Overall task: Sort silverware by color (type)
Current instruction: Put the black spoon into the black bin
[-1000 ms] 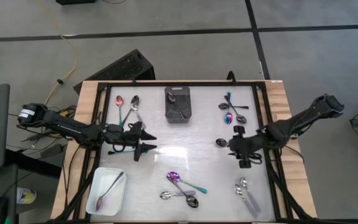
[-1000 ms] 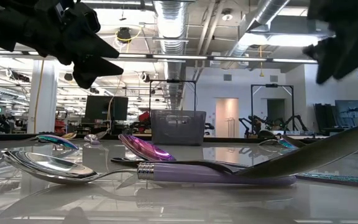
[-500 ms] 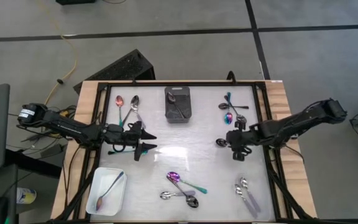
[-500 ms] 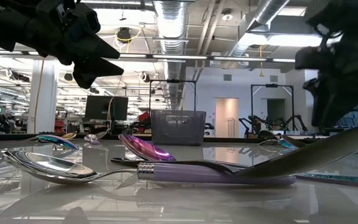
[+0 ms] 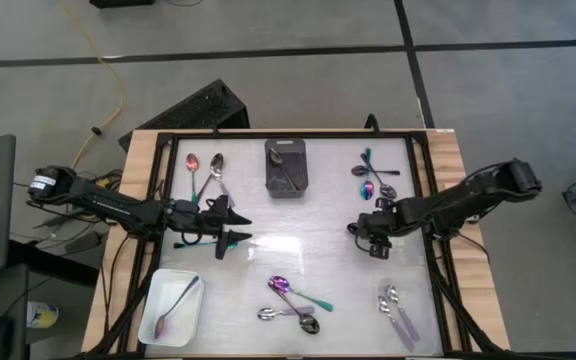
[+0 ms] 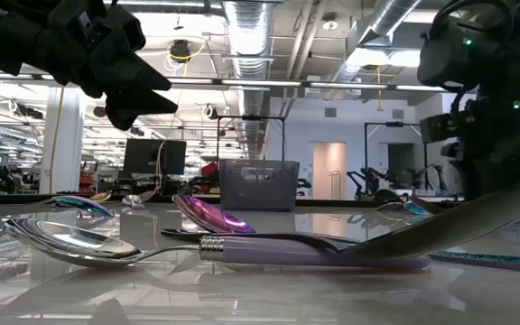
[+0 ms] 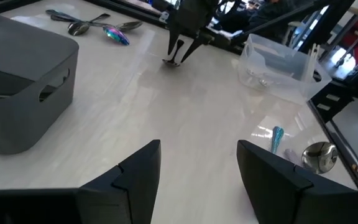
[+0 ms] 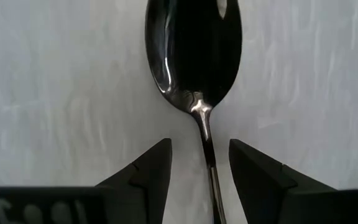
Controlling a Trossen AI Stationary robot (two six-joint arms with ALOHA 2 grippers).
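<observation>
Right end effector (image 8: pixel 199 163) open and empty, astride the thin neck of a dark spoon (image 8: pixel 194 50) flat on the tabletop (image 5: pixel 298 245); light, rigid, slick metal, best pinched at that neck.

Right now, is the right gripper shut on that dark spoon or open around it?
Open. In the right wrist view the right gripper has a finger on each side of the dark spoon handle, with clear gaps.
</observation>
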